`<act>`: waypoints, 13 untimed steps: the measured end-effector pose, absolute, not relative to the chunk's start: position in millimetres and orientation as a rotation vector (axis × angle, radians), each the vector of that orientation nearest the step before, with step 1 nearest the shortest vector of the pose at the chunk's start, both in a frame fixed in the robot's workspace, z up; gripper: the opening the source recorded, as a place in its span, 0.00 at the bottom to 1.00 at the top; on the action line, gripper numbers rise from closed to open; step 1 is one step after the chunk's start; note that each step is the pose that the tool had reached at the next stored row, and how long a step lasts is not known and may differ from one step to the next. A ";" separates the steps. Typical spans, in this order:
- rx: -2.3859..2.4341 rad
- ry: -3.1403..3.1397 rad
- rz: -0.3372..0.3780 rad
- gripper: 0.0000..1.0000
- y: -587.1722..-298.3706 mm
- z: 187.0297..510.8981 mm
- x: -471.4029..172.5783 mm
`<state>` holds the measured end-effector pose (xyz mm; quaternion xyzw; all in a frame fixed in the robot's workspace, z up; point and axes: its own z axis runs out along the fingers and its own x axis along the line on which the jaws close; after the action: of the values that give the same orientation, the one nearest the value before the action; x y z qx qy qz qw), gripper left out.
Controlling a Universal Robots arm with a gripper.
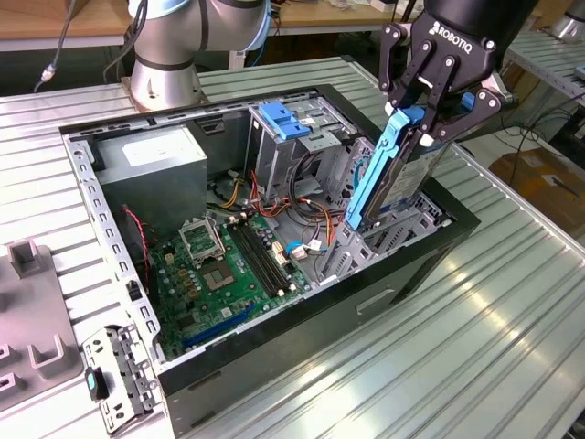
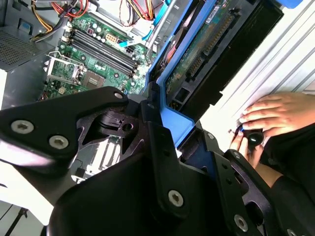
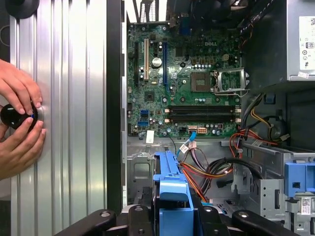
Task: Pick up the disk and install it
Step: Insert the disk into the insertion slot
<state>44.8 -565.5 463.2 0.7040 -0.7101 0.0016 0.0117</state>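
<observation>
Note the hand point(image 1: 431, 117), black with jointed links, clamped from both sides on the top end of the disk point(image 1: 388, 174). Find the disk steeply tilted, close to upright, lower end down inside the case point(image 1: 274, 357) among sheet-metal bay walls toward the exterior view's right; no telling whether touching there. Identify the disk by a bright blue plastic carrier along one edge and a flat grey metal body behind it. In the second wrist view, see a green circuit board and a black connector on its exposed face.

Just past the disk in the first wrist view, note loose cables point(image 3: 211, 169), round and flexible, in orange, red, yellow and black. Beyond these, find the motherboard point(image 1: 228, 265): flat, green, lying on the case floor, with long black memory slots and a square silver socket point(image 1: 199, 240).

Beside the disk, see the cage point(image 1: 306, 151): tall, bare folded metal, topped by a blue plastic latch point(image 1: 281, 119). In the far corner, locate the power supply point(image 1: 155, 169), a plain grey box.

Treat the case as a black rectangular shell lying on its side, open upward, resting on the tabletop point(image 1: 457, 347) of ribbed, shiny aluminium.

In the first wrist view, note a person's fingers point(image 3: 19, 91) wrapped around a small round black knob point(image 3: 14, 116) on the tabletop beside the case.

Farthest back, see the arm base point(image 1: 164, 64), a smooth silver cylinder.
</observation>
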 end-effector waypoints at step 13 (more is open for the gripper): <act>2.195 -2.214 0.005 0.37 -565.5 460.7 47.7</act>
<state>47.7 -565.5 460.7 0.7040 -0.7101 0.0016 0.0117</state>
